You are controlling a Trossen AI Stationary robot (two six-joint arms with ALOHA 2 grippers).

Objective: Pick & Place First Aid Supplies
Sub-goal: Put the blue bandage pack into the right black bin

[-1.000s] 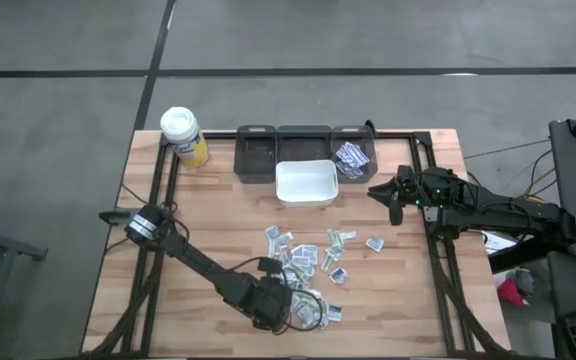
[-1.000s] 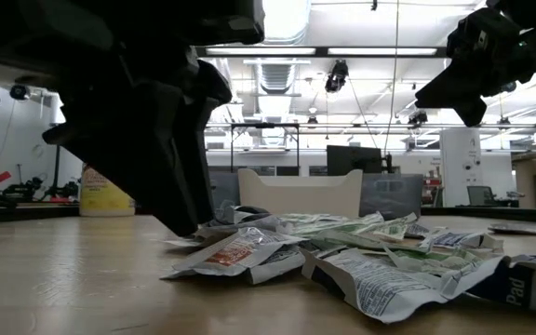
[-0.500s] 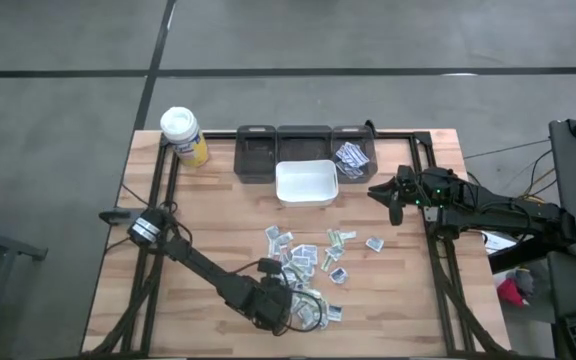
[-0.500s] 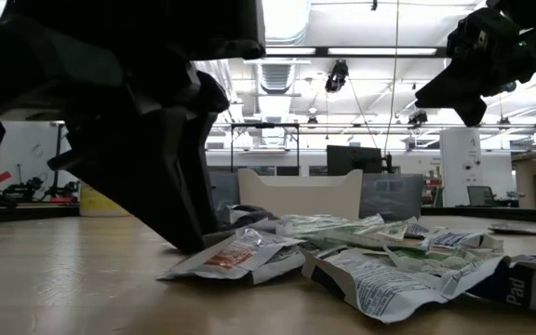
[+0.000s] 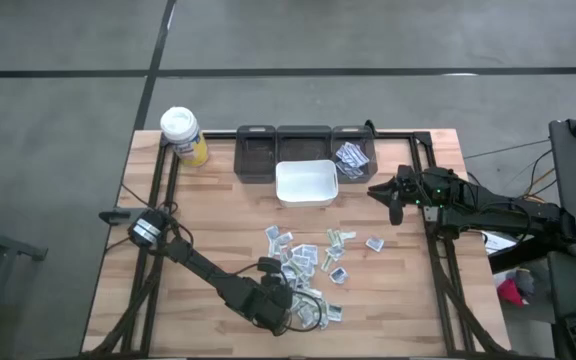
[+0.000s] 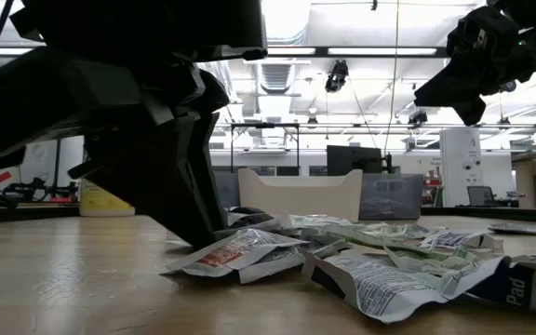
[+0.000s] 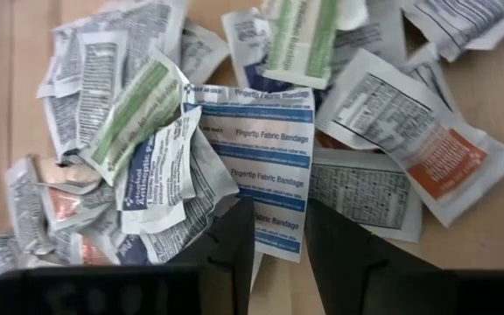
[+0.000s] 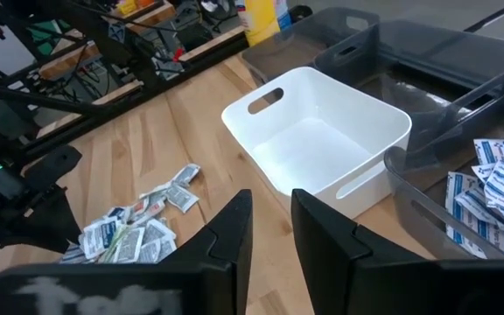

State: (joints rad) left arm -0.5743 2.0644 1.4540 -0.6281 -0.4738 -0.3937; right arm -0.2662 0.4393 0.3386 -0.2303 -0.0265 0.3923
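Because the first aid packets (image 5: pixel 306 262) lie overlapped in a loose heap on the bench (image 5: pixel 218 220), well short of the white bin (image 5: pixel 305 183) on its near side, the main risk is that a grasp takes two or three packets at once, or pinches only a corner and lets it slip. From the left wrist camera, the left tool (image 7: pixel 278 241) sits low over the near end of that heap with its fingers parted a little around the end of a blue-striped bandage packet (image 7: pixel 269 162); whether they have closed on it cannot be told. Neighbouring packets overlap that one, so a lift could drag them along and scatter them toward the bench's near edge, which lies close beyond the heap. A few packets already rest in the grey tray (image 5: pixel 352 155) just beside the white bin. The right tool (image 5: pixel 393 197) hangs to the right of the white bin, fingers slightly apart and holding nothing. Bare wood lies between heap and bin. The yellow bottle (image 5: pixel 184 137) stands well apart to the bin's left.
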